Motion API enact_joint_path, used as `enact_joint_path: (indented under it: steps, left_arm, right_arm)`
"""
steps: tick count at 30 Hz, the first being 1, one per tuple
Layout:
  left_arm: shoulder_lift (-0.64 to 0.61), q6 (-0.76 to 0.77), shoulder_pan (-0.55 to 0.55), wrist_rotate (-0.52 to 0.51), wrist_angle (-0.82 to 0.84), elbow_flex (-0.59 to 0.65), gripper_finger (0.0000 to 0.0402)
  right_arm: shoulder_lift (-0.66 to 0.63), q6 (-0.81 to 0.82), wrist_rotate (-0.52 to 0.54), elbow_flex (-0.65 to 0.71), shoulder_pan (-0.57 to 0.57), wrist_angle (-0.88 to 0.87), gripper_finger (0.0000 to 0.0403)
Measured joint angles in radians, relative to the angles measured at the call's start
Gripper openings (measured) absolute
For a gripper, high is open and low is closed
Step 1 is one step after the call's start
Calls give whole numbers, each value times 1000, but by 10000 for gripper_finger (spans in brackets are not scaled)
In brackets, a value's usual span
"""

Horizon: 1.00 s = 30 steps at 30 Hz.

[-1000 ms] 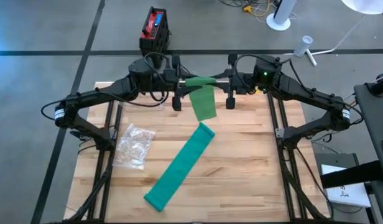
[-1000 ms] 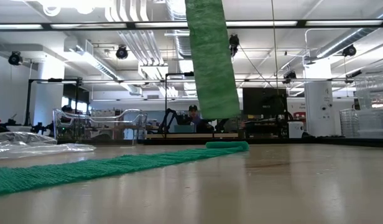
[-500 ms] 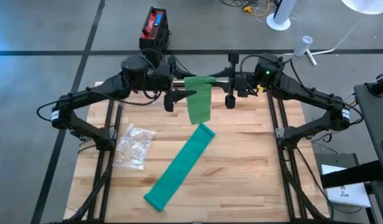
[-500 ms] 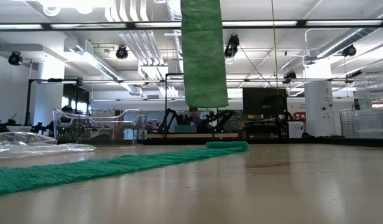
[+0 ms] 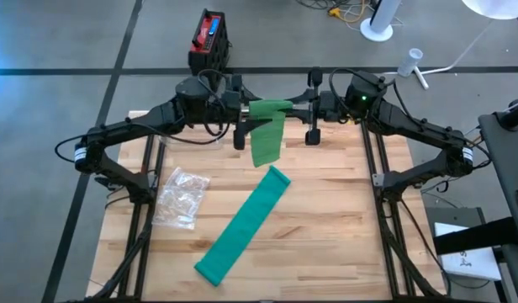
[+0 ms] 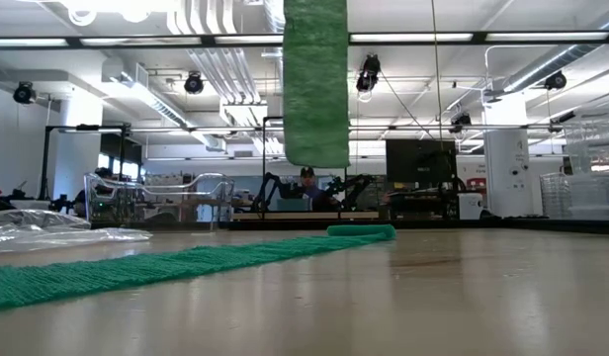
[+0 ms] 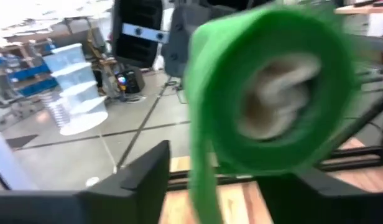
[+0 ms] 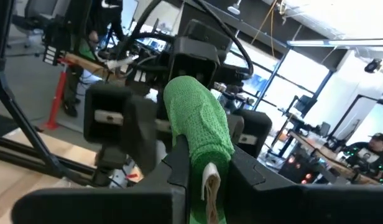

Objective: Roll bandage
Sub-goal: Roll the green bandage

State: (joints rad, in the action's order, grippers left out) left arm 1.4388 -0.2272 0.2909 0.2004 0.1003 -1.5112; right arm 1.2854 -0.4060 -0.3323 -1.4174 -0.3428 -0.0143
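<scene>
A green bandage roll (image 5: 272, 107) is held high over the table's far middle, its axis running left to right. It also shows in the left wrist view (image 7: 272, 81) and the right wrist view (image 8: 198, 118). Its loose tail (image 5: 267, 141) hangs straight down, and the tail's lower end (image 6: 316, 158) is clear of the table. My right gripper (image 5: 308, 108) is shut on the roll. My left gripper (image 5: 242, 109) is open, with its fingers (image 7: 160, 155) apart on either side of the roll's left end. A long green strip (image 5: 242, 223) lies flat on the table. My right gripper pinches the roll near its right end (image 8: 207, 140) between its two fingers. The fingers come in level from the table's right and lie along the roll. The roll's beige core (image 8: 210, 180) shows between them. The roll is level and lifted clear, with the tail hanging below.
A crumpled clear plastic bag (image 5: 182, 195) lies on the table's left part. The flat green strip runs slantwise from the middle toward the near edge (image 6: 186, 262). The wooden table (image 5: 343, 236) is bare on its right half. A red and black box (image 5: 210, 38) stands on the floor beyond.
My left gripper has turned about its long axis and then turned back. The hanging tail has grown shorter, its lower end has risen, and it has swung a little toward the table's left. The strip on the table has stayed still.
</scene>
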Motion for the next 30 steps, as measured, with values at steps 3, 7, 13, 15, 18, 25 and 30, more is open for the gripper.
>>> enact_joint_path:
  steps: [3, 7, 13, 15, 18, 25, 30]
  left_arm:
    - [4, -1, 0, -22, -7, 1, 117]
    - [5, 7, 1, -64, -3, 1, 14]
    - [6, -16, 2, -139, 31, 3, 2]
    - [12, -23, 2, -140, 31, 7, 1]
    - [14, -27, 2, -165, 32, 21, 1]
    - [19, -28, 5, -211, 15, 79, 0]
    - [17, -27, 4, -212, -14, 93, 0]
  right_arm:
    - [0, 19, 0, 0, 0, -2, 45]
    - [-2, 49, 0, 0, 0, -2, 45]
    - [-17, 132, -1, 0, 0, -3, 45]
    - [-19, 165, 0, 0, -3, -7, 45]
    - [-26, 227, 0, 0, -5, -10, 45]
    - [-40, 299, 4, -82, -30, -100, 45]
    - [-40, 206, 25, -113, -35, -111, 45]
